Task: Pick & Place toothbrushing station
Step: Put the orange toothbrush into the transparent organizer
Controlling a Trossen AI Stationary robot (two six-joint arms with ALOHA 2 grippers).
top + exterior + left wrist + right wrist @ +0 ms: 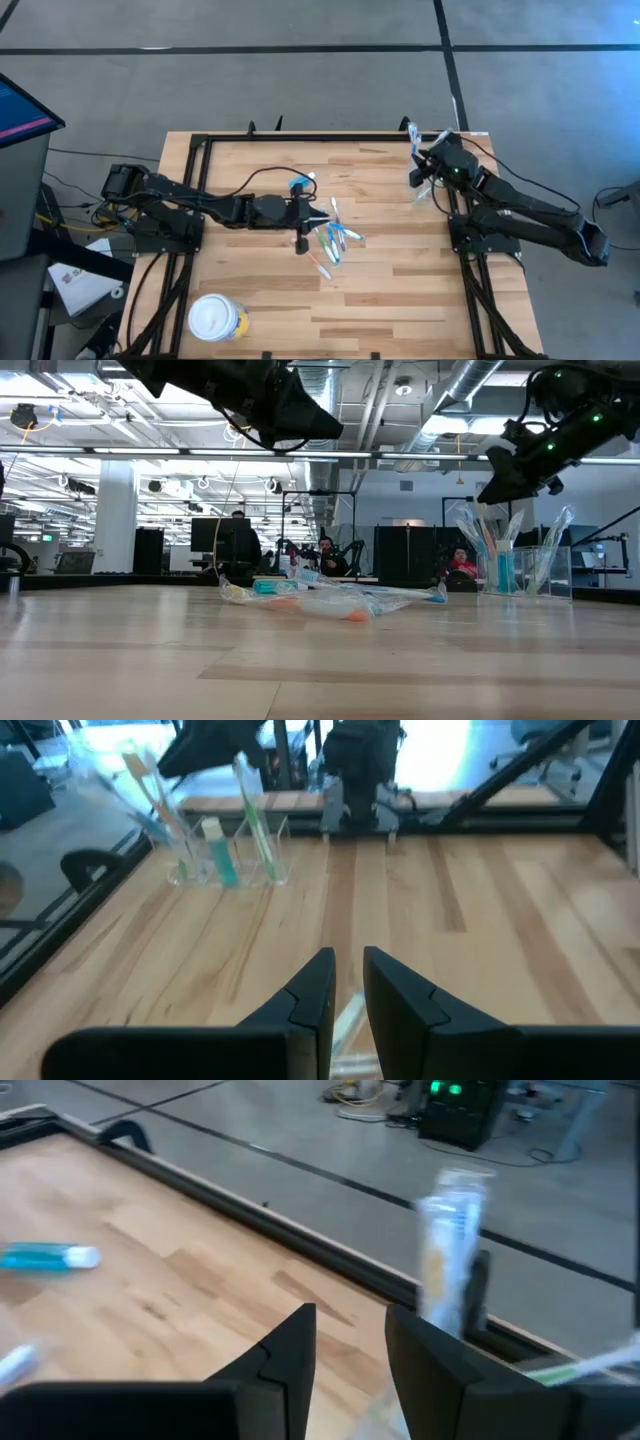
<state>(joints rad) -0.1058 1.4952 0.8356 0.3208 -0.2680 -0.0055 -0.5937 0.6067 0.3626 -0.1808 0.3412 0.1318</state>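
A pile of thin wrapped toothbrushes [335,242] lies on the wooden table's middle and also shows in the low view [330,600]. A small blue tube with a white cap [300,183] lies just beyond the pile, toward the far edge. A clear tumbler [525,572] stands at the far right with several toothbrushes upright in it. My left gripper [325,217] hovers high over the pile, its fingers almost together and empty [348,985]. My right gripper [418,180] hangs just above the tumbler, its fingers apart [350,1350], with one wrapped toothbrush [450,1250] standing beyond them.
A round yellow tub with a white lid [215,318] stands at the near left corner. A dark metal frame [300,137] runs along the table's far edge and sides. People sit in the room beyond the table [325,555]. Bare wood lies between the pile and the tumbler.
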